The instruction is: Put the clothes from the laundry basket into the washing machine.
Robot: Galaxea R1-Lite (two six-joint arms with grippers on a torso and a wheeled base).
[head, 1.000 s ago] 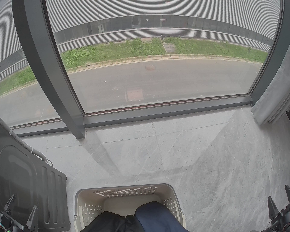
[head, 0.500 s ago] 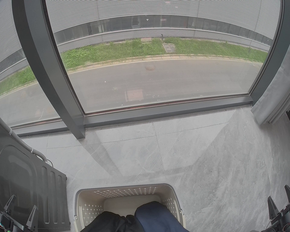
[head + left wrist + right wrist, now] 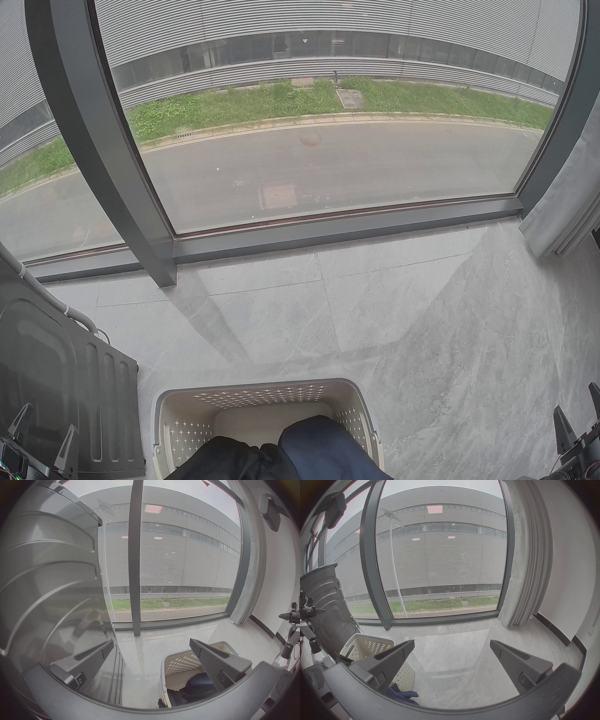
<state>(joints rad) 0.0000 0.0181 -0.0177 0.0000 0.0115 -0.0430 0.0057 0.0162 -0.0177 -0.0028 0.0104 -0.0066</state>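
A cream laundry basket [image 3: 262, 384] stands on the floor at the head view's bottom centre. In it lie a black garment [image 3: 228, 459] and a navy blue garment [image 3: 325, 447]. The washing machine's grey ribbed panel [image 3: 62, 381] stands to the basket's left. My left gripper [image 3: 50, 419] hangs open beside that panel, left of the basket, holding nothing. My right gripper [image 3: 575, 400] is open over bare floor, right of the basket. In the left wrist view the open left gripper [image 3: 150, 645] frames the basket [image 3: 178, 667] and navy garment [image 3: 200, 683]. The right wrist view shows the open right gripper [image 3: 451, 648], the basket [image 3: 368, 645] and a blue garment [image 3: 401, 694].
A large window with a dark frame [image 3: 106, 187] runs along the far side, above a low sill [image 3: 344, 228]. A grey curtain [image 3: 562, 212] hangs at the far right. Grey tiled floor [image 3: 375, 312] stretches between the basket and the window.
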